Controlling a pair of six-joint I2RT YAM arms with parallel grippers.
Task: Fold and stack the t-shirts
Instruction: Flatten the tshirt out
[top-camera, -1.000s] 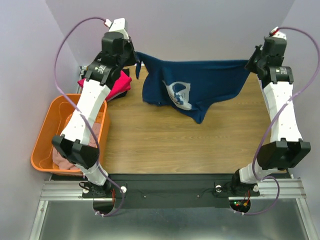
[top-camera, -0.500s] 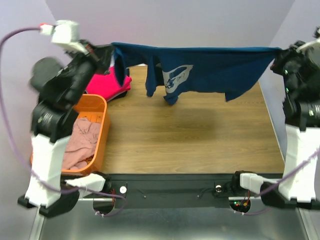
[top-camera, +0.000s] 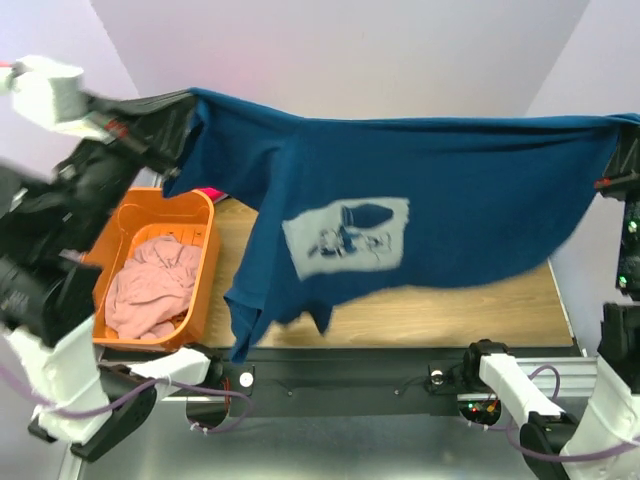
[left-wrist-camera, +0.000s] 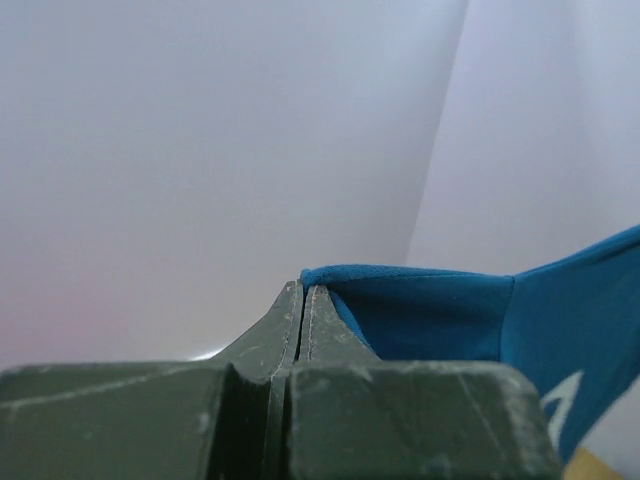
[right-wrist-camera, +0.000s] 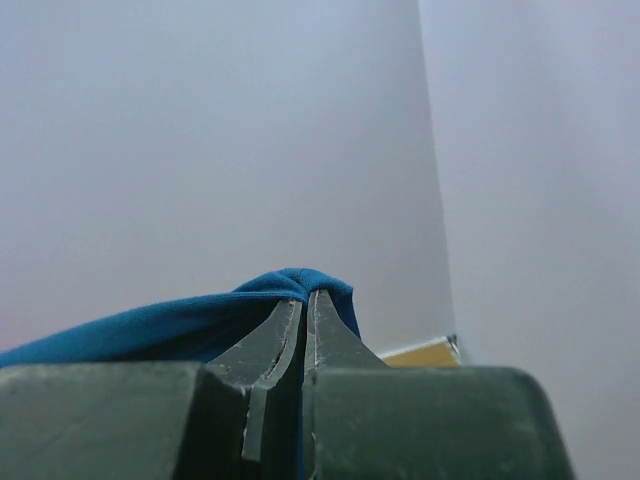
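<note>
Up in the air over the table (top-camera: 480, 305): navy tee (top-camera: 450, 190) stretched wide between both arms, print (top-camera: 347, 233) facing the top camera, lower hem (top-camera: 265, 315) sagging toward the near edge, can't tell if it brushes the wood. Grip: left fingers (left-wrist-camera: 287, 322) pinched together on one top corner of the cloth, right fingers (right-wrist-camera: 332, 345) pinched on the opposite corner. In both wrist views the fabric wraps right over the tips. Step in hand looks like spread-and-lay-down. To do it well: hold tension even, lower both ends at the same rate, let the hem touch first, then draw back so it lands flat with no bunching. Other load: pale pink tee (top-camera: 150, 295) sits in the orange basket (top-camera: 207, 255) at left, well apart from the fingers
</note>
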